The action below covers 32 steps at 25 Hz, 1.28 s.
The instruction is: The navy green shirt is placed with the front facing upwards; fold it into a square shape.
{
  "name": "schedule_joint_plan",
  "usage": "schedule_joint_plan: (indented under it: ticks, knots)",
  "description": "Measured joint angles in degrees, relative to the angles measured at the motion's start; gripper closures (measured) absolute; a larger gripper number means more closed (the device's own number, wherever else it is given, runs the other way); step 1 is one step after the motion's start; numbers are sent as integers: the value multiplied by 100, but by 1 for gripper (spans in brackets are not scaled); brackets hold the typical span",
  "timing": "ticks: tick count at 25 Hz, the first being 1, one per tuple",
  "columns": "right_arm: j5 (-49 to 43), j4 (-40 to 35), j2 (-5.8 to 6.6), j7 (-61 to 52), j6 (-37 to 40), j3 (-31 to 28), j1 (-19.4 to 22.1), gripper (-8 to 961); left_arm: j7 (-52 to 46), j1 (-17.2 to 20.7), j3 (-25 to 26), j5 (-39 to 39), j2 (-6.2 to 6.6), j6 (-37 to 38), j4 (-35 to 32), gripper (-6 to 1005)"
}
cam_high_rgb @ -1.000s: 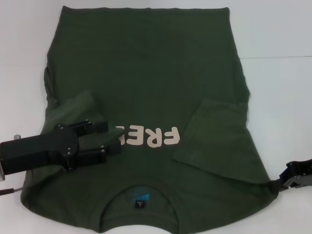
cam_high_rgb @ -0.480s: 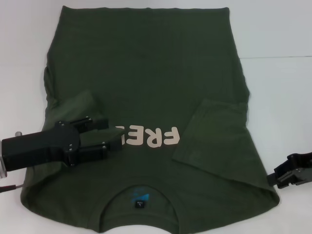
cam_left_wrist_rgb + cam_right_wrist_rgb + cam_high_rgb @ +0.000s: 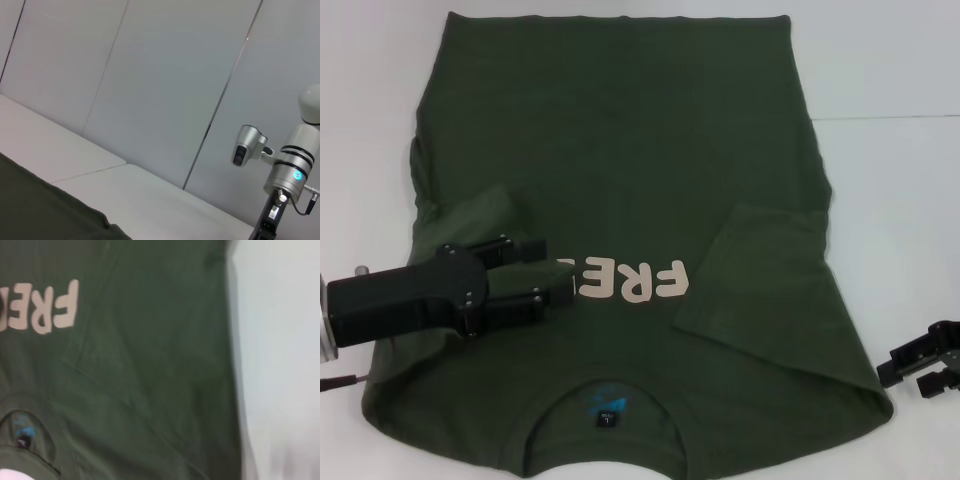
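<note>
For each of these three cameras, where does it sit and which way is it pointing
Head: above, looking down at the navy green shirt; left gripper over it, right gripper off its edge.
Left wrist: faces wall panels; other arm visible.
Right wrist: looks down at shirt; no fingers visible.
Shared: FREE lettering, head and right wrist.

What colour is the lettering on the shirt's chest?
Cream lettering on the dark olive-green shirt; clearest in the head view.
</note>
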<state>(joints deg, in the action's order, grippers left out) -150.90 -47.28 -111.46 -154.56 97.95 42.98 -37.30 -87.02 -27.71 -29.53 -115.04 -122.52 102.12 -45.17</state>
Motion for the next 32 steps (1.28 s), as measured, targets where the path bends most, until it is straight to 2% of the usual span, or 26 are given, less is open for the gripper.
schedule_joint_plan:
  ticks: [5, 14, 32]
  knots:
    - [-103, 47, -73, -2, -53, 16, -20, 250, 1, -15, 0, 0, -5, -8, 0, 169]
    - [-113, 229, -175, 11, -237, 58, -58, 249, 1, -16, -27, 0, -9, -60, 8, 169]
    - [-115, 342, -270, 15, -464, 229, -156, 260, 10, -15, -9, 0, -9, -68, 8, 170]
